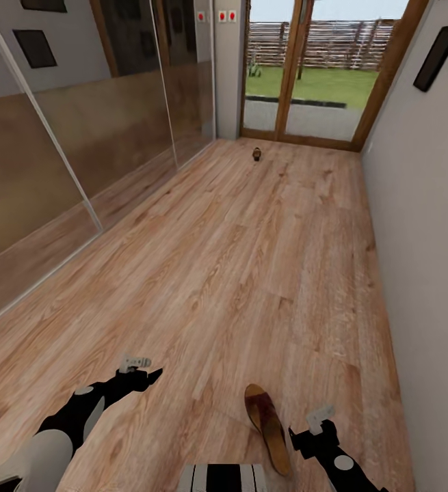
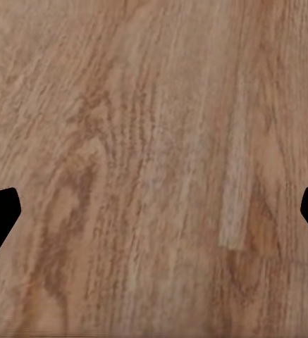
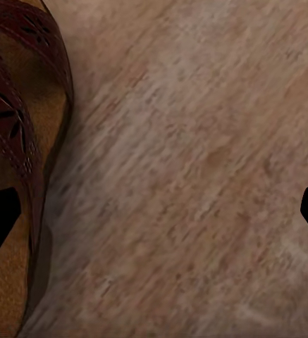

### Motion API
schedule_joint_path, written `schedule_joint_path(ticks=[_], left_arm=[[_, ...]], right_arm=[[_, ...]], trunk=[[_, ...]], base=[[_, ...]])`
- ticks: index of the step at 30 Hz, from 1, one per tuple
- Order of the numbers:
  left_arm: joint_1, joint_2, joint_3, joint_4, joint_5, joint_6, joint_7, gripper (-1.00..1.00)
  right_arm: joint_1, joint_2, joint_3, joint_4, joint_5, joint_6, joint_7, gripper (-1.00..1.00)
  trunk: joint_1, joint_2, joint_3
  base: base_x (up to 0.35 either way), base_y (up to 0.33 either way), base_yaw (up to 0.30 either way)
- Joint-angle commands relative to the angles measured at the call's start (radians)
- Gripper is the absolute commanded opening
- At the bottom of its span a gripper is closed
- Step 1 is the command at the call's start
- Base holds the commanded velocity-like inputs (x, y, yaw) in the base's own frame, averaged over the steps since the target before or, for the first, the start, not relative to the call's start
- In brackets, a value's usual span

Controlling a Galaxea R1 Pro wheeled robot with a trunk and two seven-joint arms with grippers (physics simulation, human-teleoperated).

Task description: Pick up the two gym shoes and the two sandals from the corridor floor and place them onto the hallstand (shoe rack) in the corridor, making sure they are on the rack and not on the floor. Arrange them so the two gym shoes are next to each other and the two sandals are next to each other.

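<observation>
Right end effector (image 1: 304,429) hangs low and spread open just beside one sandal (image 1: 267,425) on the corridor floor (image 1: 251,260), lined up for a grab I'd guess. Left end effector (image 1: 145,372), also open, idles over bare planks; another small dark shoe (image 1: 256,154) sits way off by the glass door (image 1: 306,68).

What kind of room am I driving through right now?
Most likely a home corridor: a long narrow wood plank floor, mirrored sliding panels along one side, and a glass door to a garden at the far end. A sandal lies near the right claw.
</observation>
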Motion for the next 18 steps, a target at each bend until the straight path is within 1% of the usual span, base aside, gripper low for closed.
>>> schedule_joint_path(ticks=[1, 5, 6, 14, 18], left_arm=[[-0.001, -0.001, 0.008, -0.004, -0.010, -0.001, -0.006, 1.00], [-0.003, -0.004, 0.007, -0.022, -0.010, 0.023, -0.005, 1.00], [-0.004, -0.006, 0.007, -0.028, -0.010, 0.032, -0.005, 1.00], [-0.004, -0.003, 0.007, -0.031, -0.010, 0.035, -0.006, 1.00], [-0.004, -0.003, 0.007, -0.031, -0.010, 0.036, -0.006, 1.00]], right_arm=[[0.000, 0.000, 0.000, 0.000, 0.004, -0.003, 0.003, 1.00], [0.000, 0.007, 0.000, 0.000, 0.005, -0.002, 0.003, 1.00], [0.000, 0.014, 0.000, 0.000, 0.006, -0.001, 0.003, 1.00], [0.000, 0.016, 0.000, 0.000, 0.006, -0.002, 0.003, 1.00], [0.000, 0.016, 0.000, 0.000, 0.006, -0.002, 0.003, 1.00]], trunk=[[0.000, -0.001, -0.006], [0.002, -0.001, -0.028], [0.002, -0.002, -0.033], [0.002, -0.002, -0.040], [0.002, -0.002, -0.041]], base=[[0.000, 0.000, 0.095], [0.000, 0.000, 0.108], [0.000, 0.000, 0.165], [0.000, 0.000, 0.223], [0.000, 0.000, 0.117]])
